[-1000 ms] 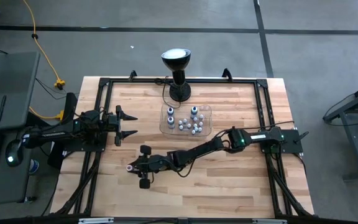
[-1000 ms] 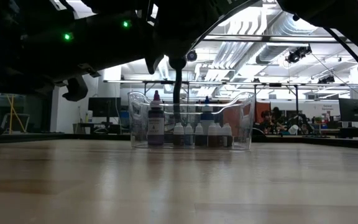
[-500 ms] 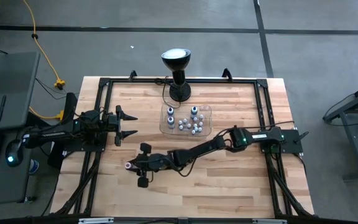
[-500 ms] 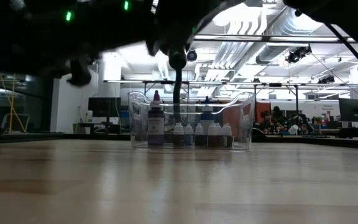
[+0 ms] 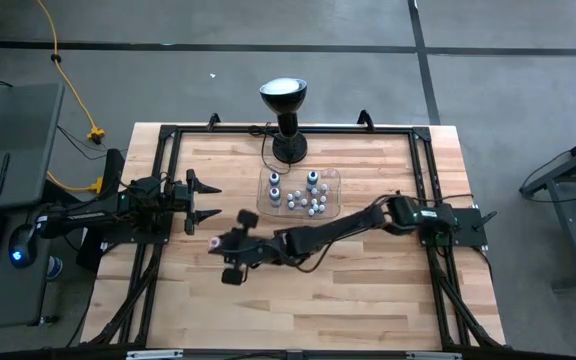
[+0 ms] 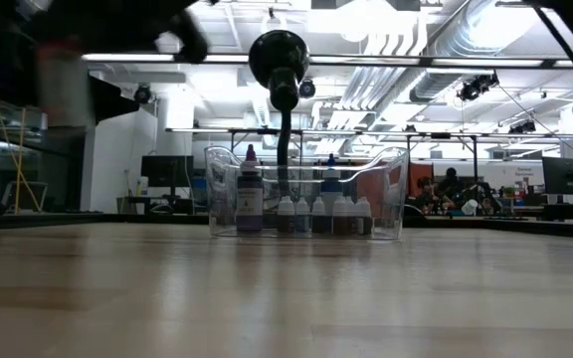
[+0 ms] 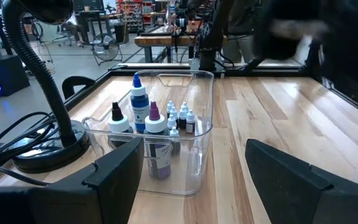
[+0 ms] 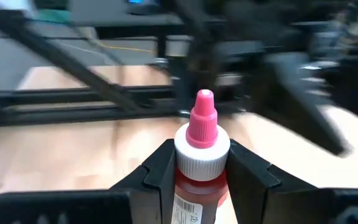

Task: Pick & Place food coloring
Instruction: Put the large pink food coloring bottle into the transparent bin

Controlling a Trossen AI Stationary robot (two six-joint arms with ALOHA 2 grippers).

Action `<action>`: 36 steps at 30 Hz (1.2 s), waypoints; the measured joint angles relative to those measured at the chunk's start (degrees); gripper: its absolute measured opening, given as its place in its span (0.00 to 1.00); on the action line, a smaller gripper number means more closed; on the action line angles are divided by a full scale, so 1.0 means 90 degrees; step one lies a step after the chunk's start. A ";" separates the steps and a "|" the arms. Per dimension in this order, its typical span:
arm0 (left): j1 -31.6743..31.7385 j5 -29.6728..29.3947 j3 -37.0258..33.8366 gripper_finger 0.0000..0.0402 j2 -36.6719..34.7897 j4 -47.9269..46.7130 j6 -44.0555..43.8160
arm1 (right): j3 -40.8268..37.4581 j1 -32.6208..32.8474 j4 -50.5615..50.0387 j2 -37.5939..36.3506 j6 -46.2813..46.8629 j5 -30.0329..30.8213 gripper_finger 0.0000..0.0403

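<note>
My right gripper (image 5: 224, 246) hangs over the table's left middle, shut on a food coloring bottle (image 8: 201, 168) that has a pink dropper tip, a white collar and a red labelled body. The pink tip (image 5: 213, 243) shows in the high view. More food coloring bottles (image 5: 303, 198) stand on their bases in the clear tray (image 5: 330, 180), which rests on the table in front of the black lamp (image 5: 284, 98). My left gripper (image 5: 208, 200) waits open at the table's left edge, pointing at the tray (image 7: 201, 78). My right gripper pinches the bottle's red body just under the white collar (image 8: 201, 186) between its two fingers (image 8: 160, 171), one on each side. The fingers come from the table's right side, slanting a little downward. The bottle stands roughly upright, tip up, lifted clear of the table.
The lamp's base (image 5: 290, 150) and cord sit just behind the tray near the far edge. A black frame (image 5: 168, 135) rims the wooden tabletop. Bare wood (image 5: 348, 290) lies between the tray and the near edge.
My right gripper has risen from low over the table, carrying the pink-tipped bottle up and a little toward the far edge. It has turned a little and now points nearly level. In the low view its dark mass has lifted out of the way of the tray.
</note>
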 joint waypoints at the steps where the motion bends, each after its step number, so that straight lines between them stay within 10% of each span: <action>1: 0.0000 -0.0001 0.0000 0.69 0.0000 0.0000 0.0000 | 0.0000 -0.0009 -0.0267 -0.0120 0.0143 0.0162 0.26; 12: 0.0002 0.0000 0.0000 0.69 0.0000 0.0000 0.0001 | 0.0010 -0.0216 -0.3984 -0.1244 0.2504 0.2383 0.26; 36: 0.0000 0.0000 0.0000 0.69 0.0000 0.0000 0.0001 | -0.0582 -0.0562 -0.8439 -0.1328 0.6776 0.2941 0.26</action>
